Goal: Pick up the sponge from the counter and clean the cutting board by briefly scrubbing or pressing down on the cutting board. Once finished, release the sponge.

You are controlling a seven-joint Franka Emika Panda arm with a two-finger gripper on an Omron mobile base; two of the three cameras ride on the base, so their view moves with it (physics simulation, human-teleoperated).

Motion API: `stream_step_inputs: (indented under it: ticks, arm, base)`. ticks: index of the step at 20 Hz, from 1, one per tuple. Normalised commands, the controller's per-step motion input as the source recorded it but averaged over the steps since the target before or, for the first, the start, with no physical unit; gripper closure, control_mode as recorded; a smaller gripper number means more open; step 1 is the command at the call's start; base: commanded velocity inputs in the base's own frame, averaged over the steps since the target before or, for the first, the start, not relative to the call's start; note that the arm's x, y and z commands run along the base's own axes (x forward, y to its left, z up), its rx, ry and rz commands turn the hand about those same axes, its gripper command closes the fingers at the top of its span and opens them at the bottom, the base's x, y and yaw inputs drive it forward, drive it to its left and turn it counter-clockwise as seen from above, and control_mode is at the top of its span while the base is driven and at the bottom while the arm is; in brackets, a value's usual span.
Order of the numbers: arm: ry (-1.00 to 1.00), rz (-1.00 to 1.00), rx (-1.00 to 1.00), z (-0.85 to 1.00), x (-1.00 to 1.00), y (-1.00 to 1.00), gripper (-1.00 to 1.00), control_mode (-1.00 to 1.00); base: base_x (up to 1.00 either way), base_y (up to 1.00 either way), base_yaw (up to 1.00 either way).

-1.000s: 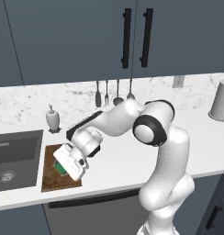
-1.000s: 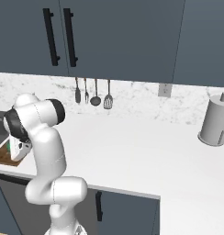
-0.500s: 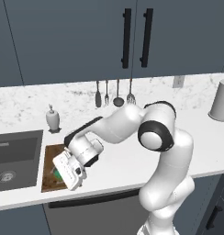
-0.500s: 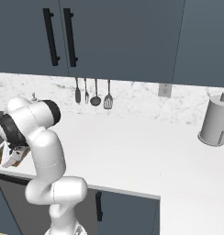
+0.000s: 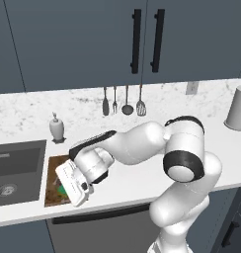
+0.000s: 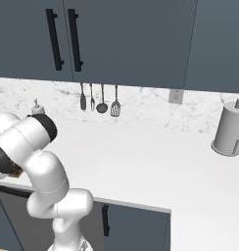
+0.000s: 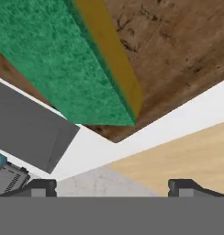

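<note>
Standing wide apart at the bottom of the hand view, the two finger tips of the gripper clamp nothing, while the sponge lies free on the cutting board, near the board's clipped corner at about six o'clock. By my reading the scrubbing and letting go are done, so the next move calls only for lifting the hand clear without nudging the sponge. Its long axis runs from eleven o'clock to five o'clock, green face showing, yellow edge layer toward two o'clock.
</note>
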Motion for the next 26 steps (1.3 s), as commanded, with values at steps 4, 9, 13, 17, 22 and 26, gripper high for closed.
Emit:
stream_step_inputs:
  ticks: [4, 9, 13, 17, 22, 26]
  arm:
    - [-0.14, 0.01, 0.0, 0.39, -0.07, -0.02, -1.0, -1.0]
    - [-0.26, 0.03, 0.0, 0.69, -0.52, -0.01, -1.0, -1.0]
    - [-0.36, 0.02, 0.0, 0.93, -0.51, -0.38, -1.0, -1.0]
    - [-0.32, 0.03, 0.01, 0.81, -0.33, -0.97, -1.0, -1.0]
    - [-0.24, 0.02, 0.1, 0.86, -0.29, -1.0, -1.0, -1.0]
    - [-0.18, 0.0, 0.18, 0.95, -0.33, -0.99, -1.0, -1.0]
  base:
    - [0.0, 0.0, 0.0]
    - [0.0, 0.0, 0.0]
    - [0.0, 0.0, 0.0]
    - [0.0, 0.0, 0.0]
    - [0.0, 0.0, 0.0]
    - [0.0, 0.0, 0.0]
